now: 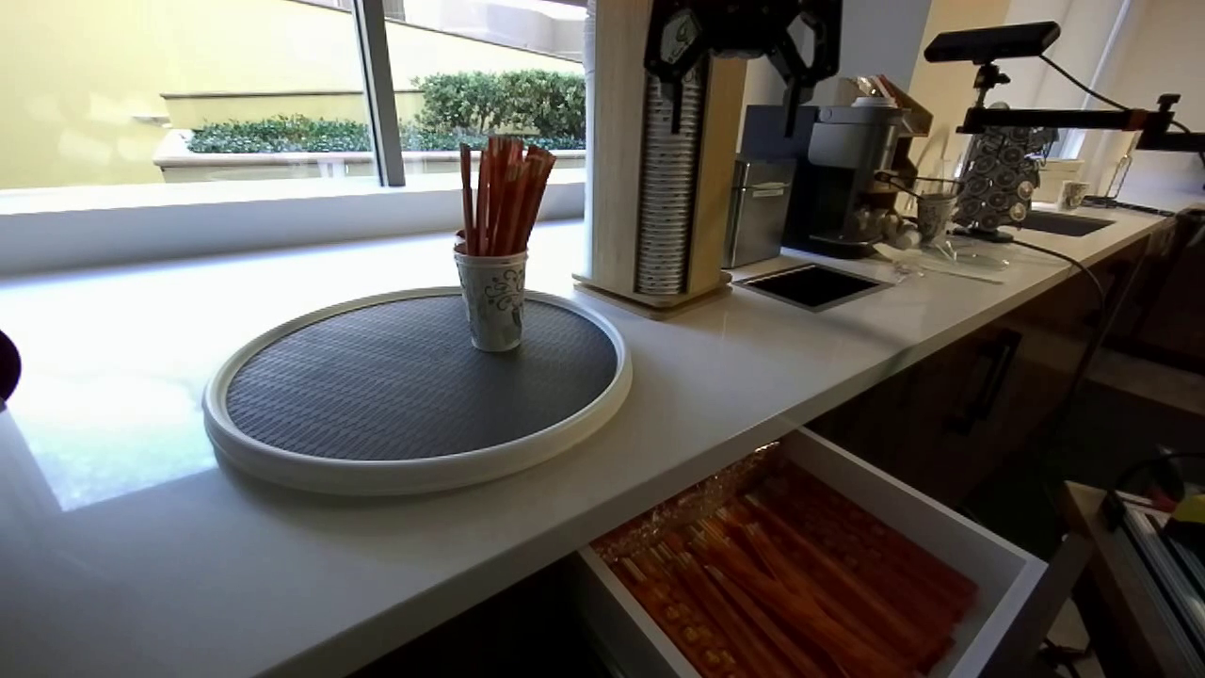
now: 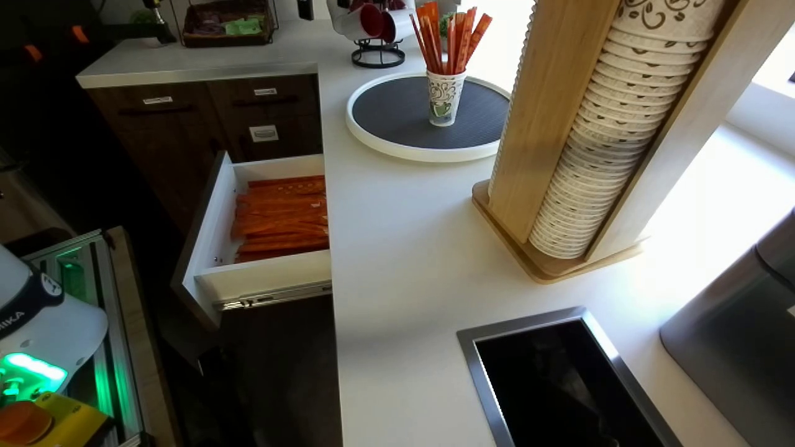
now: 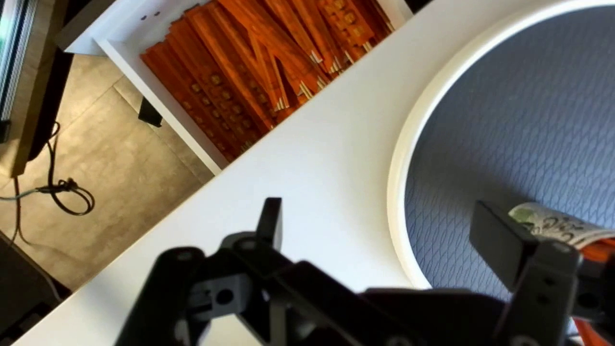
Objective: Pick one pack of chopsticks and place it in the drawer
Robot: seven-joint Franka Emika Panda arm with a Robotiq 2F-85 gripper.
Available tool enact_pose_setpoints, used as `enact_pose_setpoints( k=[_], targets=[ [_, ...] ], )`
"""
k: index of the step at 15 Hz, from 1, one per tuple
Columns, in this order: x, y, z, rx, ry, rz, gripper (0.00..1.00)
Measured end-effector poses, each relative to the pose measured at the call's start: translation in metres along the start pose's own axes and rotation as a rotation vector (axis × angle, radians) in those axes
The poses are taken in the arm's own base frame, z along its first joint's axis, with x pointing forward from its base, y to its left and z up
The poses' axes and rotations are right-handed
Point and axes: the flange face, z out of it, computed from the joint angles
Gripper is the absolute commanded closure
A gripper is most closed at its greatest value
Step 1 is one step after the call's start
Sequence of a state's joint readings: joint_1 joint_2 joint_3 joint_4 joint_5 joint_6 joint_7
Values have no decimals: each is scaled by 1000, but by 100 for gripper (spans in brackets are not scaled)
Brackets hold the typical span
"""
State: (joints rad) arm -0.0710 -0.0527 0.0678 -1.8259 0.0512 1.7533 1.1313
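Several reddish-orange packs of chopsticks stand upright in a small white cup [image 1: 493, 311] on the round grey tray; the packs show in both exterior views [image 1: 506, 202] [image 2: 452, 40]. In the wrist view the cup [image 3: 559, 223] and part of the packs [image 3: 598, 251] are at the right edge, partly hidden by a finger. The drawer [image 1: 908, 494] is pulled open below the counter and holds many similar packs; it also shows in an exterior view [image 2: 267, 277] and the wrist view [image 3: 156, 103]. My gripper [image 1: 733, 108] [image 3: 377, 218] is open and empty, above the counter, apart from the cup.
The round grey tray [image 1: 414, 461] with a white rim stands on the white counter [image 2: 397, 248]. A tall wooden cup dispenser [image 1: 617, 188] stands beside it. A recessed black bin opening [image 2: 559, 372], a metal canister [image 1: 759, 212] and a coffee machine [image 1: 852, 151] are further along.
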Motion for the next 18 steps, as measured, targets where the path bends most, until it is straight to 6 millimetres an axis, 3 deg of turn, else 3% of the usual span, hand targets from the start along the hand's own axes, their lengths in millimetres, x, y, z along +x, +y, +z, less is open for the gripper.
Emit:
enact_pose_setpoints(
  k=[6, 11, 18],
  targets=[
    [14, -46, -15, 145, 32, 282, 0],
    [19, -87, -2, 343, 86, 446, 0],
    [21, -92, 1, 358, 94, 467, 0]
  ],
)
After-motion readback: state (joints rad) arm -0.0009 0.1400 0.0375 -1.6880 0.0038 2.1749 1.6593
